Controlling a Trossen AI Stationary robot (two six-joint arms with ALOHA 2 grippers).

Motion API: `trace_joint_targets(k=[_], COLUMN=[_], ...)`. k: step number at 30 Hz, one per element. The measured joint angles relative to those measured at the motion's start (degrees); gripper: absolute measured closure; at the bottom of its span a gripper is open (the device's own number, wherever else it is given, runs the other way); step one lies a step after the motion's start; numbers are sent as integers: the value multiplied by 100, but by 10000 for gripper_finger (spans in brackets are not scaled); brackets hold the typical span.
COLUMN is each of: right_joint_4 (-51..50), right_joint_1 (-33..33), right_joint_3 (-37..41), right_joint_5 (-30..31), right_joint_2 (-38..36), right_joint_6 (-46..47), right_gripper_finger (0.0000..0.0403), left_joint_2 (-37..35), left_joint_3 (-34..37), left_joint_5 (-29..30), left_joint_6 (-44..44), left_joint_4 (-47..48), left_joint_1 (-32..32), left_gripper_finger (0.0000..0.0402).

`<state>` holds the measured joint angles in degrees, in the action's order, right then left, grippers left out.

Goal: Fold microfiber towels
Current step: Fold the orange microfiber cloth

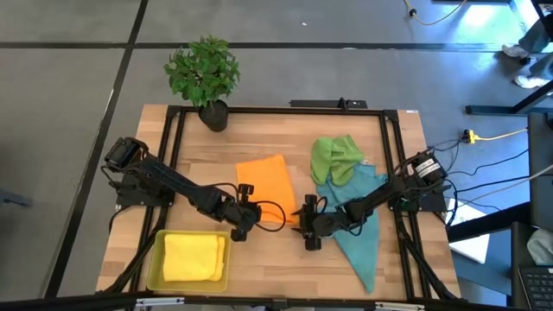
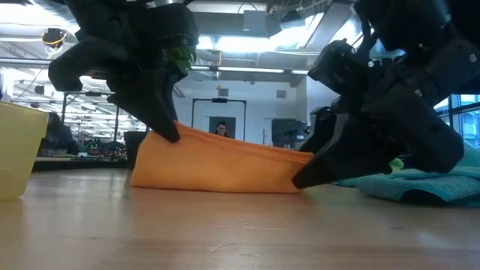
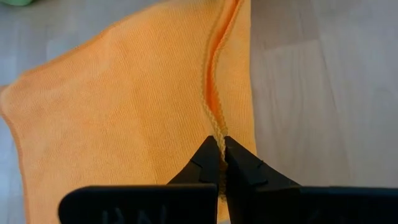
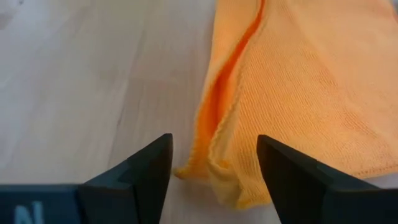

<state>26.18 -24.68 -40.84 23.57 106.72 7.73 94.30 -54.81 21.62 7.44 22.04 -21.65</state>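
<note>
**Orange towel pinched on one side, straddled on the other**

A soft orange microfiber towel [image 1: 263, 188] lies folded near the middle of the light wooden table [image 1: 186, 151]. The left gripper [image 1: 243, 226] sits at the towel's near left corner, its dark fingers [image 3: 208, 165] pressed together on the stitched hem, so it holds the cloth. In the low view that corner is lifted slightly off the table under the left gripper [image 2: 166, 129].

The right gripper [image 1: 309, 235] is at the towel's near right corner with its jaws spread wide. In the right wrist view the rumpled corner of the orange towel [image 4: 292, 93] lies between the two fingers [image 4: 146, 171], which are closing on it.

Behind the right arm, a crumpled green microfiber towel [image 1: 334, 157] rests on a teal-blue microfiber towel [image 1: 361, 233] that stretches towards the table's near right edge. At the near left corner, a rigid yellow rectangular plastic tray [image 1: 155, 259] holds a folded yellow microfiber towel [image 1: 192, 257]. A small potted green plant [image 1: 205, 76] stands at the far edge of the table.
</note>
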Motion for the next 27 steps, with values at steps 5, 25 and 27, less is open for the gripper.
trace_joint_targets(k=[5, 25, 27], right_joint_4=[-86, -67, -200], right_joint_1=[-44, 180, 368], right_joint_3=[0, -638, -827], right_joint_5=[72, -121, -120], right_joint_2=[0, 0, 0], right_joint_6=[78, -493, -545], right_gripper_finger=[242, 396, 396], left_joint_2=[0, -1157, -1629], left_joint_3=[0, 1001, 1327], left_joint_5=[71, -18, -236], left_joint_6=[-4, -7, -8], left_joint_4=[76, -154, -477], left_joint_1=[-1, 65, 81], left_gripper_finger=[401, 401, 401])
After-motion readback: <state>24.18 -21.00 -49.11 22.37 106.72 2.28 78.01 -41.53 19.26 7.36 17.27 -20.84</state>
